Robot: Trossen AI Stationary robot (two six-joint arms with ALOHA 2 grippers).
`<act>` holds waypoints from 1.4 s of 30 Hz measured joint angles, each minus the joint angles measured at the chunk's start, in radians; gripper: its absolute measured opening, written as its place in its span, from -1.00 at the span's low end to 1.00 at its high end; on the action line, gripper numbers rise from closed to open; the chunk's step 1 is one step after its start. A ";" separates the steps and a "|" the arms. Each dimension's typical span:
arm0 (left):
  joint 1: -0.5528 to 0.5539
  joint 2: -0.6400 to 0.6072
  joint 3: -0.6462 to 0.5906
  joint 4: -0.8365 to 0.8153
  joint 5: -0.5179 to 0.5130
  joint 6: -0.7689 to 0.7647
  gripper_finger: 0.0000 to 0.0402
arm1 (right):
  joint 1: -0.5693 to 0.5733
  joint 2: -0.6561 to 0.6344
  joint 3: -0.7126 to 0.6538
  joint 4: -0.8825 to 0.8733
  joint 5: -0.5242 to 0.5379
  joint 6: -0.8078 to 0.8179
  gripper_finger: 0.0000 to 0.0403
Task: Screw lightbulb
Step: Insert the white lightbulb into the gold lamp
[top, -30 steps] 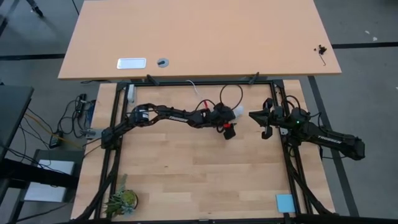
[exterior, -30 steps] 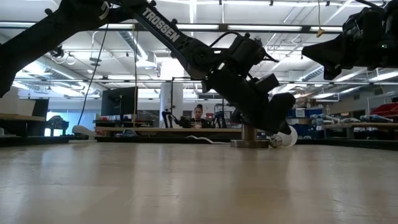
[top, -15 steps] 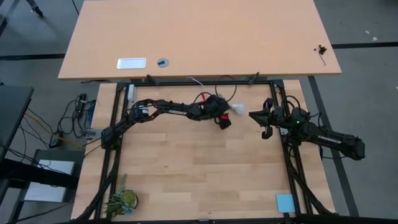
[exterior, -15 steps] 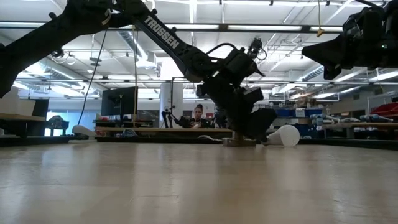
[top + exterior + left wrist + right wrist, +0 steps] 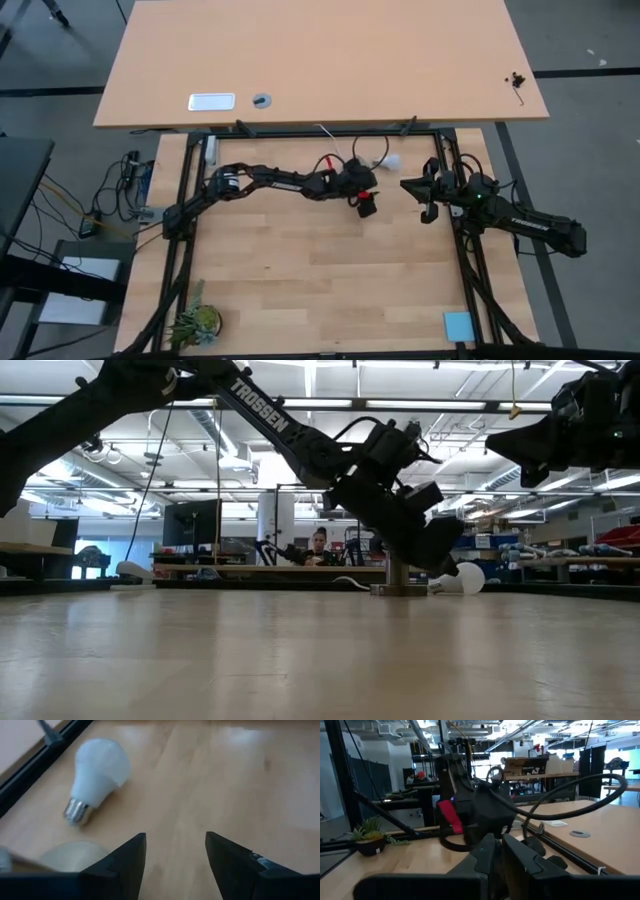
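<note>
High view: left hand (image 5: 366,204) open, angled down beside lightbulb (image 5: 391,162)

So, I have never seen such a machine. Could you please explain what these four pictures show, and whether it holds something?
It is a robot with two dark arms at a wooden table. One picture looks down from above, one looks level across the table, and two come from cameras on the wrists. The left claw is open and holds nothing; it hangs near the lightbulb, which lies on its side on the table. Beside the bulb stands a small socket. The right claw is shut, empty and waits raised at the right side. A small potted plant stands at a near corner.
</note>
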 joint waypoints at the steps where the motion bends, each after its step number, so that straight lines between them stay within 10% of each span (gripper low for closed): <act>1: 0.007 -0.004 0.000 -0.013 0.001 -0.001 0.06 | 0.000 0.000 0.000 0.002 0.000 0.001 -0.78; 10: -0.004 -0.072 0.000 -0.056 0.011 0.054 -0.04 | 0.001 0.001 0.000 0.090 0.027 0.112 -0.78; 16: -0.006 -0.119 0.000 -0.072 0.034 0.055 -0.44 | 0.000 0.057 0.000 0.080 0.301 0.204 -0.76; 25: -0.003 -0.221 -0.001 -0.110 0.072 0.052 -0.96 | 0.000 0.259 0.030 0.083 0.419 0.347 -0.35; 42: 0.125 -0.546 -0.106 -0.258 0.072 0.032 -0.95 | -0.030 0.789 0.348 -0.010 0.533 0.471 0.14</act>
